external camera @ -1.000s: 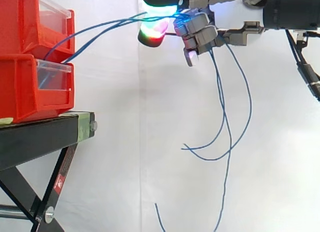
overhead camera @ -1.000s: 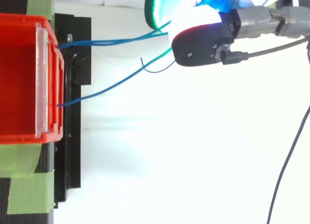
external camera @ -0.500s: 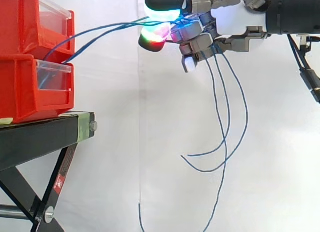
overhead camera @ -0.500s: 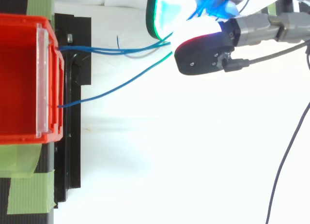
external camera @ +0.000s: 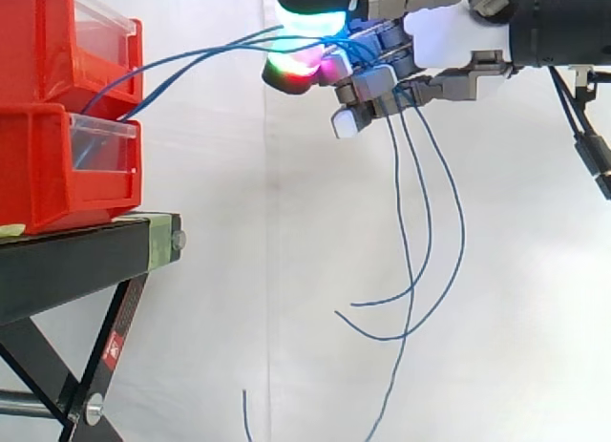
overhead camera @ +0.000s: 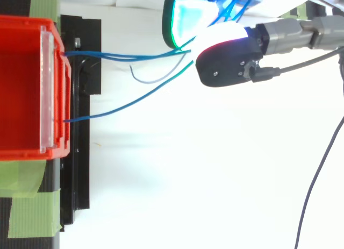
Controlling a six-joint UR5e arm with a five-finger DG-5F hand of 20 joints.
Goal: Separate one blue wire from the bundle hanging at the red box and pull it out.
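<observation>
Several blue wires run from the stacked red bins rightward and up to my hand. The hand is high in the side view, fingers curled round the wires with glowing pads pressed on them. Behind the fingers the wires' free lengths hang down in long loops. From above, three wire strands leave the front of the red bin and converge at the hand. A loose wire end curls below them.
The bins stand on a black stand with angled legs. Green tape marks the stand's near end in the top view. A white curtain lies behind everything. The arm enters from the right.
The hanging wire loops and the loose end at the bottom have swung leftward. The hand's lower fingers have shifted a little left and down. The hand keeps hold of the wires.
</observation>
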